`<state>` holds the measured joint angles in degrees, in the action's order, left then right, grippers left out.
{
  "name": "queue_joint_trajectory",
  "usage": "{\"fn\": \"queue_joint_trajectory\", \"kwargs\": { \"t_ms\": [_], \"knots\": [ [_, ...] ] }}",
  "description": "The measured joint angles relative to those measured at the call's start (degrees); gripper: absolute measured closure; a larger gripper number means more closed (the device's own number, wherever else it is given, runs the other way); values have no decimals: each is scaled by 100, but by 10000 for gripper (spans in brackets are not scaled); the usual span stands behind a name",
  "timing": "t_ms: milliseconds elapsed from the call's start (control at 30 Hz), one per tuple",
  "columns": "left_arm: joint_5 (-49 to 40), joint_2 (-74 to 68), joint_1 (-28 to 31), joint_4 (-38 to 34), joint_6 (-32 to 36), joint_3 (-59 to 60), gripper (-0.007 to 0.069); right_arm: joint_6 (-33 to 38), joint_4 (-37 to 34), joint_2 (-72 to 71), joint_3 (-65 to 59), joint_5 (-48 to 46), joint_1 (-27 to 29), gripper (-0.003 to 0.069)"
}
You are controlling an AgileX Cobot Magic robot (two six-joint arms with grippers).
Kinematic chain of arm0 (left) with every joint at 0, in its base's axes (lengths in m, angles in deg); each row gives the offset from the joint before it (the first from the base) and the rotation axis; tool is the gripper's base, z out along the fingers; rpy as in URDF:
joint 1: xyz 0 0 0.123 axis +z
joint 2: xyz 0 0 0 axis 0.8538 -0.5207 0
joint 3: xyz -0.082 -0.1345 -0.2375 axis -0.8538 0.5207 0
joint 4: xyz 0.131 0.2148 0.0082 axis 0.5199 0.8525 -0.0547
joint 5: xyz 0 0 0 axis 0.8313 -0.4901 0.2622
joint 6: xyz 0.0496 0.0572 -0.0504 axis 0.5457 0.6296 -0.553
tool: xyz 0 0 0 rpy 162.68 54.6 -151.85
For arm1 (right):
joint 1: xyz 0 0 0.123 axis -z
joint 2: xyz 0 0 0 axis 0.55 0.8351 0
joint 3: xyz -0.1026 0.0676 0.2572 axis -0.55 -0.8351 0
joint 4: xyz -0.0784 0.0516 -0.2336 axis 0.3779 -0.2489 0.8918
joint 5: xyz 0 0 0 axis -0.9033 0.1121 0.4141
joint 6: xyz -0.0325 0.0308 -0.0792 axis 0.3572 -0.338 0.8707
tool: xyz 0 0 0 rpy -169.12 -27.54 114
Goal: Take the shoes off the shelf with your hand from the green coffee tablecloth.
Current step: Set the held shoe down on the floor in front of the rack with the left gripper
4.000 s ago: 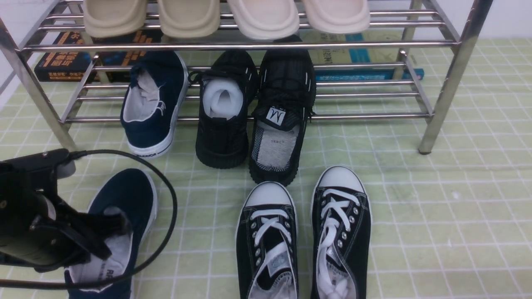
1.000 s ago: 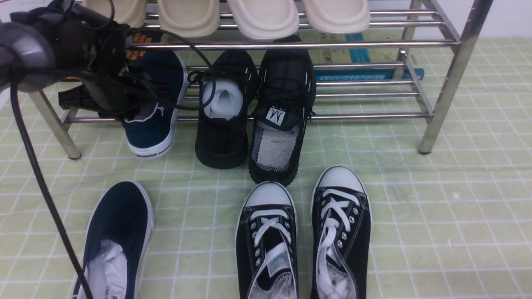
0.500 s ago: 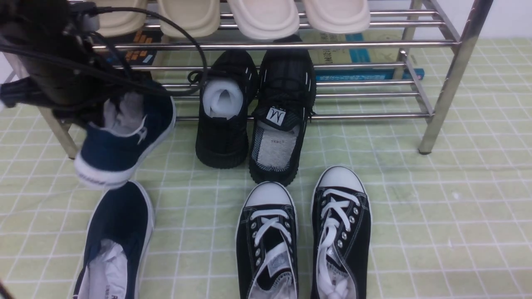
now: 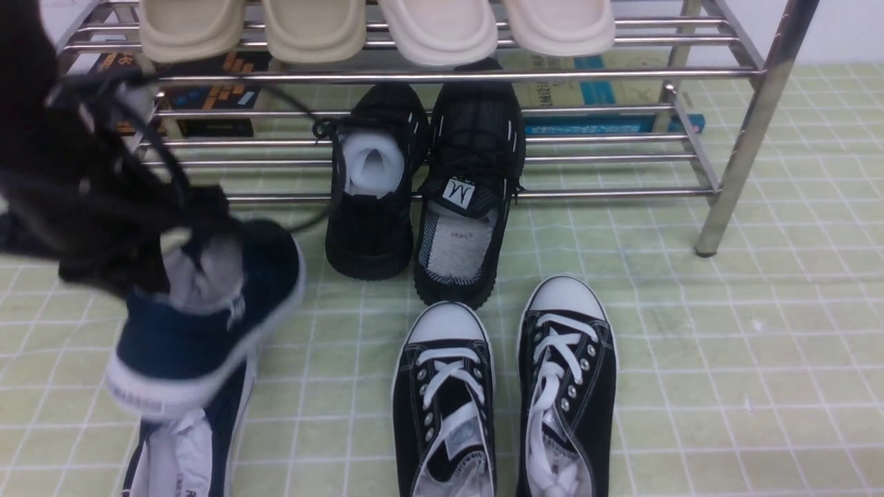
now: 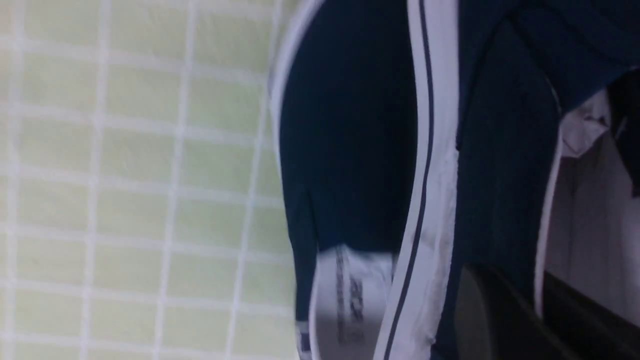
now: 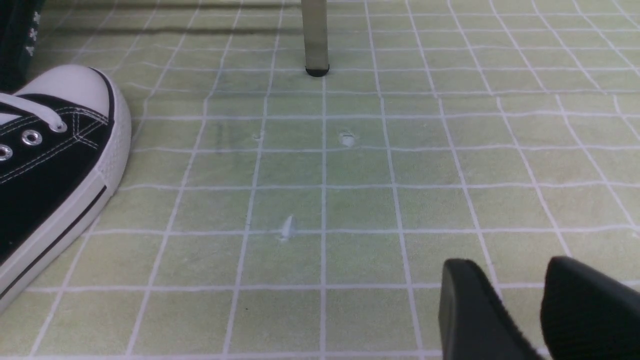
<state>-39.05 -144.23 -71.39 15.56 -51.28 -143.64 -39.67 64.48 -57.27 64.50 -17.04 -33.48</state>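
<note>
Since half a second ago the left gripper (image 4: 181, 250) and its shoe have dropped from left-centre to the lower left of the front view. Its jaws are pinched on the collar of the held navy slip-on (image 4: 207, 324), which hangs clear of the shelf (image 4: 483, 74), heel down, toe up. Gripper body and cables are a black motion-blurred mass, so the fingers are hard to separate there. In the left wrist view two dark fingers show, one on each side of the shoe's collar at lower right, with the white paper stuffing (image 5: 585, 130) beside it.

The held shoe overlaps the second navy slip-on (image 4: 186, 449), which lies on the green tablecloth (image 4: 725, 359); its toe is hidden and its heel is cut off by the bottom edge. Contact between the two, cannot tell.

Right gripper (image 6: 520, 305): not in the front view. In its wrist view the fingers stand apart at lower right, nothing between them, cut off by the frame.

The black mesh shoes (image 4: 469, 207) sit toes-in on the lower tier, heels overhanging. The black lace-up sneakers (image 4: 566, 373) are at bottom centre on the cloth, heels cropped. The beige slippers (image 4: 435, 27) on the top tier are cropped at the upper edge. The books (image 4: 207, 90) behind the rack are partly hidden by tubes.
</note>
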Motion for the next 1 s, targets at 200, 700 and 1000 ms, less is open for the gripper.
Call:
{"fn": "queue_joint_trajectory", "kwargs": {
  "t_ms": [200, 700, 1000],
  "knots": [
    [609, 478, 0, -628, -151, 1000, 595, 0, 0, 0, 0, 0, 0, 420],
    [1936, 548, 0, -1574, -194, 2075, 587, 0, 0, 0, 0, 0, 0, 420],
    [1966, 548, 0, -1867, -55, 2075, 532, 0, 0, 0, 0, 0, 0, 420]
  ]
}}
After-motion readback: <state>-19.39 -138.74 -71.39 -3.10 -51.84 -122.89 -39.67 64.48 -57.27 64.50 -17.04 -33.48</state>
